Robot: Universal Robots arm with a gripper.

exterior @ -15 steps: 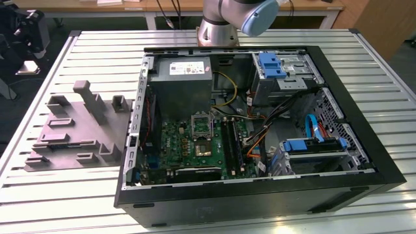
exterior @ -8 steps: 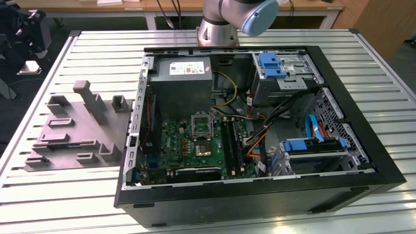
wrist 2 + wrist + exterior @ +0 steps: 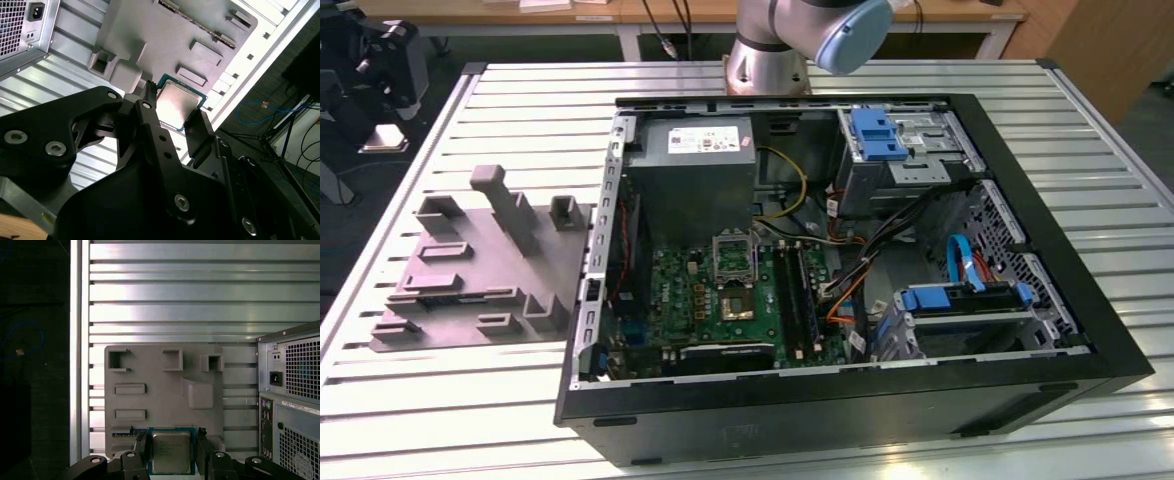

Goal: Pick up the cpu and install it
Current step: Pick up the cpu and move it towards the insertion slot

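Observation:
The cpu (image 3: 171, 452), a flat square chip with a dull silver top and a thin green rim, sits between the two black fingers (image 3: 141, 447) of my gripper (image 3: 171, 460), which is shut on its sides. It hangs well above the grey plastic fixture (image 3: 165, 390). The second wrist view shows the same cpu (image 3: 177, 105) clamped in the gripper (image 3: 175, 114). In the exterior view the gripper (image 3: 382, 125) is at the upper left, beyond the table's edge. The motherboard socket (image 3: 734, 258) lies inside the open computer case (image 3: 854, 390).
The grey fixture (image 3: 467, 270) with upright blocks lies on the slatted metal table (image 3: 454, 400), on the exterior view's left of the case. Inside the case are the power supply (image 3: 700, 150), cables and blue drive brackets (image 3: 878, 132). The arm's base (image 3: 767, 60) stands behind the case.

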